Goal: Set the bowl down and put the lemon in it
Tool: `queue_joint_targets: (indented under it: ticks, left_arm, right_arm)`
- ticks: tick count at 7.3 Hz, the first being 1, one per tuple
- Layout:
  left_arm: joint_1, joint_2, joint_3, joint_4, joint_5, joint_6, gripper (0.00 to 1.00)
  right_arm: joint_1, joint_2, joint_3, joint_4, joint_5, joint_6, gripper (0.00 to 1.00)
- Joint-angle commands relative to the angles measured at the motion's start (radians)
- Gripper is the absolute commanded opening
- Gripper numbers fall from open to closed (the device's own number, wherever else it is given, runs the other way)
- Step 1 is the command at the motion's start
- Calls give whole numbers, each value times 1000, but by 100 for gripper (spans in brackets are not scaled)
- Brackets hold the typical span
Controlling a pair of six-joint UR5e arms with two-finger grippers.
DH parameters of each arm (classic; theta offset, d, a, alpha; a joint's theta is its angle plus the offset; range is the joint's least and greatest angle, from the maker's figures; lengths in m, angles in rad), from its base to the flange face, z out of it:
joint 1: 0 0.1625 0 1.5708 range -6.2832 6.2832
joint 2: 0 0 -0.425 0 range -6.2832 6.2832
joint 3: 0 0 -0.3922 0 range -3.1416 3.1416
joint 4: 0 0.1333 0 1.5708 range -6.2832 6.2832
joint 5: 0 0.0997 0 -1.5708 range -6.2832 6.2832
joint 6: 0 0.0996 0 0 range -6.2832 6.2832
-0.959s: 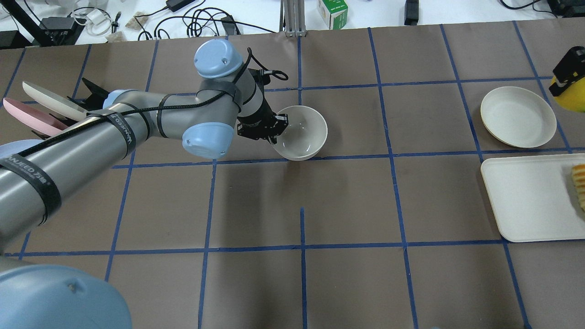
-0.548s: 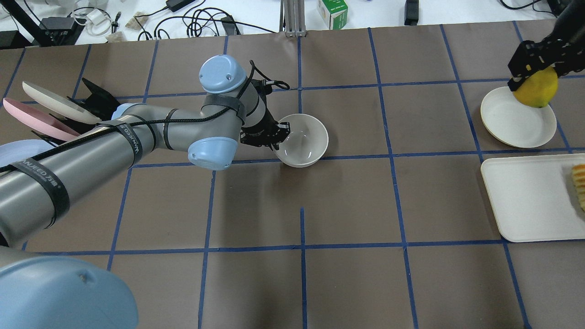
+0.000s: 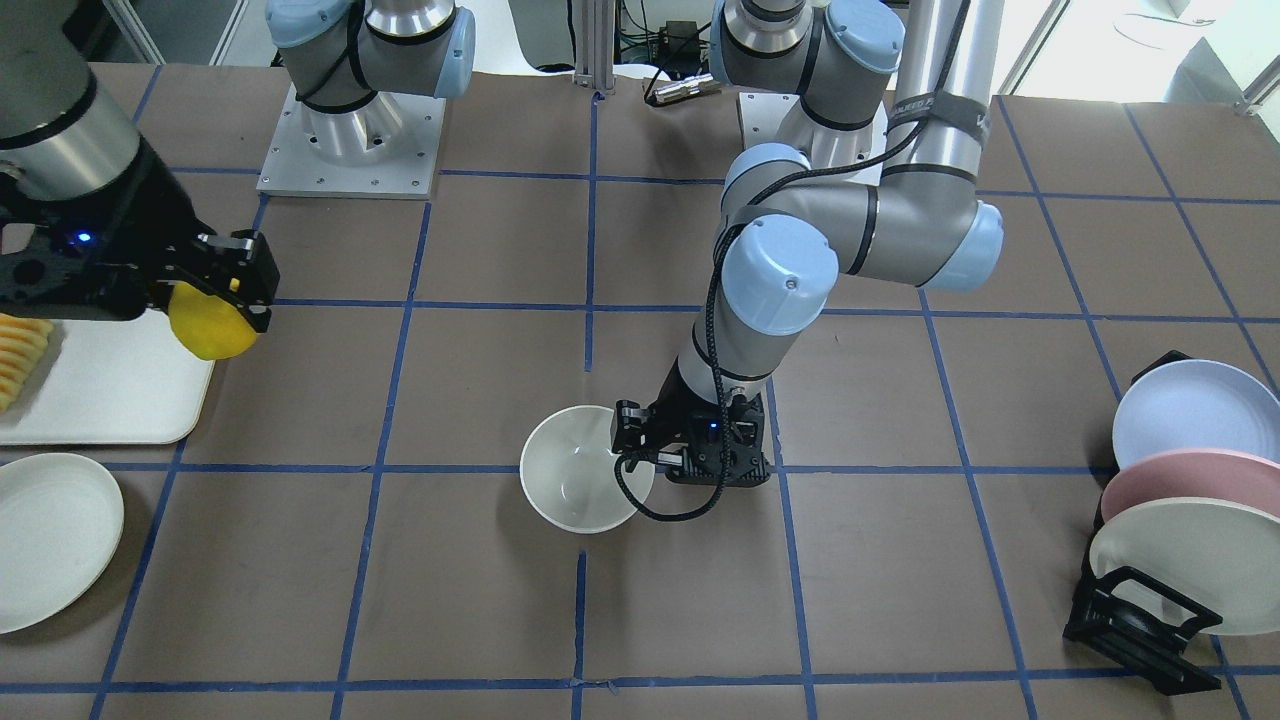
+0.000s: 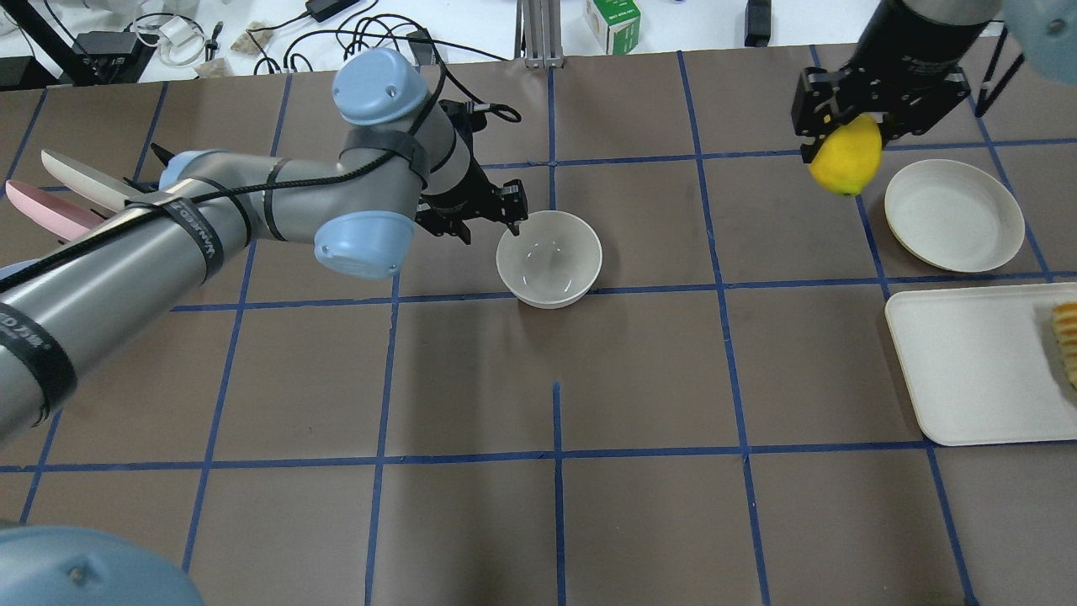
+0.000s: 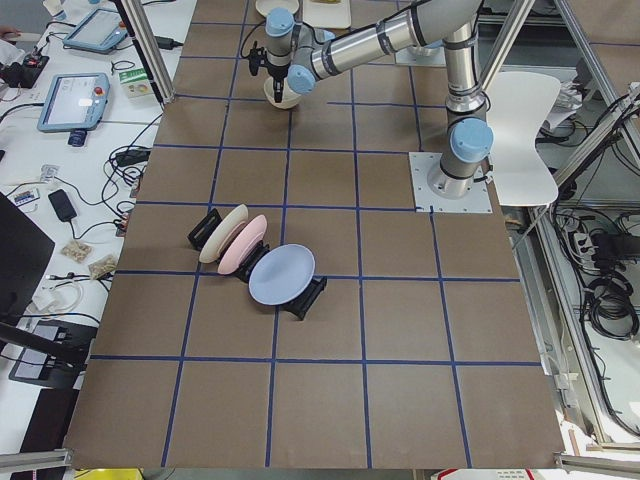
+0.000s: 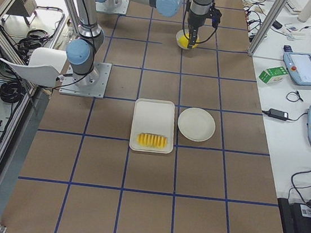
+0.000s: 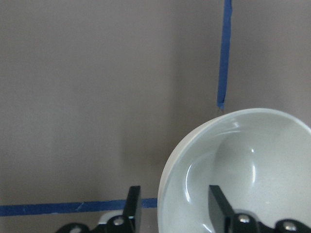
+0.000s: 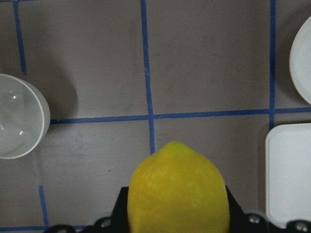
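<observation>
The off-white bowl [image 4: 549, 257] stands upright on the brown table, near its middle; it also shows in the front view [image 3: 578, 470]. My left gripper [image 4: 490, 227] is open at the bowl's left rim. In the left wrist view its fingers [image 7: 133, 204] straddle the bowl's rim [image 7: 167, 184] with gaps on both sides. My right gripper [image 4: 844, 139] is shut on the yellow lemon [image 4: 846, 157] and holds it in the air, to the right of the bowl. The right wrist view shows the lemon [image 8: 177, 189] close up and the bowl [image 8: 19, 124] at the left edge.
A shallow white plate [image 4: 953, 215] and a white tray [image 4: 968, 362] with sliced ridged food [image 4: 1067, 341] lie at the right. A black rack with several plates [image 4: 76, 198] stands at the left, but at the right in the front view [image 3: 1180, 520].
My left gripper has set the bowl down, opened and risen a little at its rim. My right gripper has carried the lemon left from the table's edge, past the white plate.
</observation>
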Motion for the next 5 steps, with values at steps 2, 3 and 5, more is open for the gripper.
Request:
queue_joint_targets:
  ticks: [2,3,5]
  left_arm:
    - [135,167,199,-485,102,187,100]
    - [152,230,210,-573,125,260,100]
    - [226,357,198,-612,125,294,100]
  right_arm:
    - [164,40,-2,-72,5,226,29]
    - [213,70,-2,-106,3,255,29]
    - [336,225,-1,-275,-12,338,29]
